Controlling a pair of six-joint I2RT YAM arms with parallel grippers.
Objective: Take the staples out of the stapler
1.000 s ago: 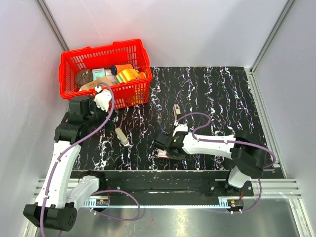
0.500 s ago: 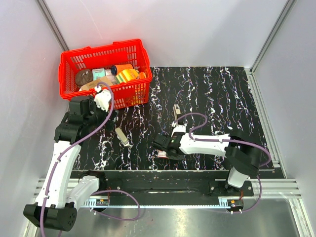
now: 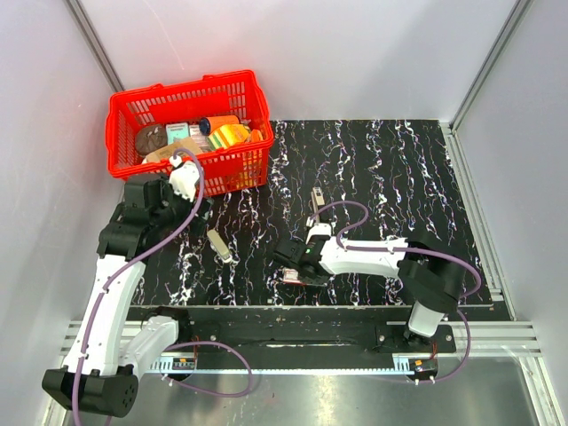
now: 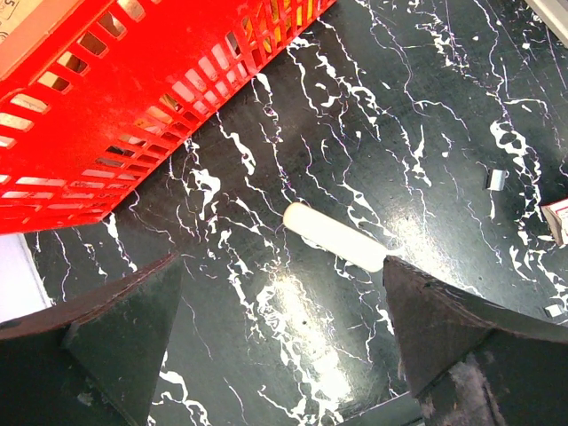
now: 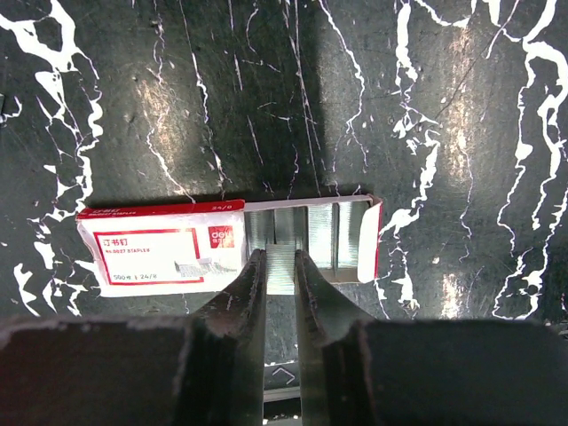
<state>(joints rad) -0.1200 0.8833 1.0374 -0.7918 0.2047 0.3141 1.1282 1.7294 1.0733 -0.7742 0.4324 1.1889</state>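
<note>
Our right end effector (image 5: pixel 279 256) is pinched on a staple strip (image 5: pixel 281 273) over the open staple box (image 5: pixel 160 253), so we'd lower it flat before letting go; the stapler (image 3: pixel 219 245) lies on the table (image 3: pixel 399 160) near our gaping left end effector (image 4: pixel 282 266).

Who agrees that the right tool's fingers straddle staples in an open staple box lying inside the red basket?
Not inside the basket: the open staple box lies on the black table, as the right wrist view shows. The rest holds.
</note>
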